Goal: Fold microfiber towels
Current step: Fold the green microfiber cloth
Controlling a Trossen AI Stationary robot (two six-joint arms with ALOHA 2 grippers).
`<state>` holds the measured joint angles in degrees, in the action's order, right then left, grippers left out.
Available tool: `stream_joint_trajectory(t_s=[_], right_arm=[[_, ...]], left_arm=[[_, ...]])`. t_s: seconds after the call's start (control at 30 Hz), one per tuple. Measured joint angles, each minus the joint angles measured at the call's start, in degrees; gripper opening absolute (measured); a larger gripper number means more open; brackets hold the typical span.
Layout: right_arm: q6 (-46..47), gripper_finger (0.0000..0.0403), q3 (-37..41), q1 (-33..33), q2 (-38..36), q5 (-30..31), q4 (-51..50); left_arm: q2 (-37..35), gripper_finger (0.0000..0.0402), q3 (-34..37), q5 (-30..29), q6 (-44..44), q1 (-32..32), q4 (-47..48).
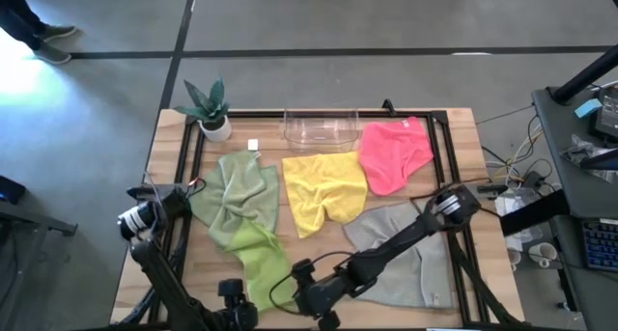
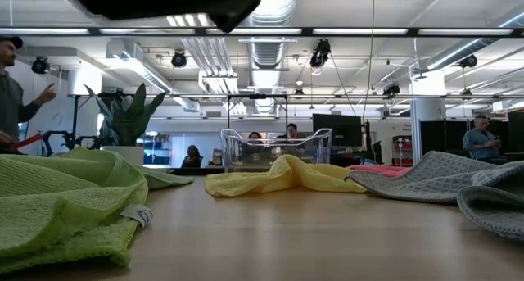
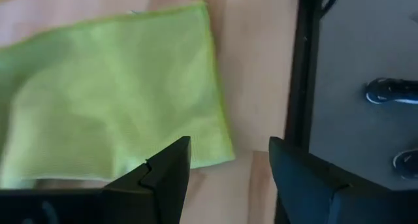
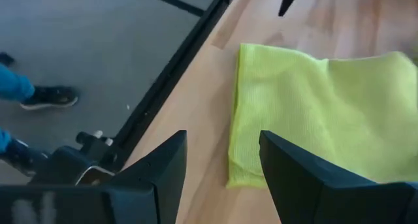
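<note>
The lime green microfiber towel (image 1: 259, 262) is laid long-ways toward the table's near edge, its end corner flanked by both grippers. The left gripper (image 1: 235, 307) and right gripper (image 1: 317, 300) are held open, empty, about equally near.

Lime green towel (image 1: 263, 262) glows bright on the pale wood-grain surface (image 1: 319, 249), its weave plain and unpatterned. Beside it, a sage green towel (image 1: 237, 198), duller and softer. Yellow towel (image 1: 323, 188) in the middle, hot pink towel (image 1: 392, 152) beyond it, light grey towel (image 1: 410, 254) with a fine waffle texture. Clear plastic bin (image 1: 321, 128), see-through. Black frame (image 1: 454, 167) edging the surface; both arms dark.
</note>
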<state>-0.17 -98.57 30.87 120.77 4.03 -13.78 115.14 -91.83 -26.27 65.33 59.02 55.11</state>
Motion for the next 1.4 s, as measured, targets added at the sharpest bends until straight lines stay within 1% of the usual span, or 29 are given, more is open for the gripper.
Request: stream_joint_trajectory(t_s=[0.1, 0.33, 0.53, 0.77, 0.97, 1.13, 1.2, 1.27, 1.4], right_arm=[[-0.36, 0.0183, -4.84, -0.23, 3.56, -0.02, -3.55], [-1.81, 0.0183, -17.90, -1.15, 12.27, 0.01, -18.43], [-1.22, 0.0183, -24.98, -1.94, 17.59, 0.05, -24.08], [0.23, 0.0183, -26.92, -2.76, 18.84, 0.28, -26.31], [1.83, 0.0183, -26.84, -3.78, 18.71, 0.03, -27.66], [4.77, 0.0179, -26.77, -4.25, 18.69, 0.05, -28.12], [5.74, 0.0172, -26.77, -4.40, 18.69, 0.08, -28.22], [6.20, 0.0157, -26.77, -4.55, 18.75, 0.08, -28.23], [6.25, 0.0111, -26.75, -4.82, 18.75, -0.05, -28.35]], left_arm=[[2.01, 0.0191, -0.05, 0.53, -0.11, -0.08, -0.37], [4.25, 0.0191, -0.05, 0.64, -0.12, -0.15, -0.88], [5.78, 0.0191, 0.11, 0.58, -0.14, -0.20, -0.80], [7.57, 0.0191, 0.69, 0.53, -0.22, -0.59, -0.78], [7.23, 0.0191, 4.24, -0.69, 0.32, -1.42, -0.88], [7.11, 0.0191, 5.62, 0.21, 0.34, -1.98, -2.23], [7.13, 0.0183, 5.73, 0.46, 0.32, -2.30, -2.86], [7.18, 0.0162, 5.83, 0.80, 0.31, -2.61, -3.57], [7.25, 0.0094, 5.81, 1.08, 0.24, -3.10, -4.64]])
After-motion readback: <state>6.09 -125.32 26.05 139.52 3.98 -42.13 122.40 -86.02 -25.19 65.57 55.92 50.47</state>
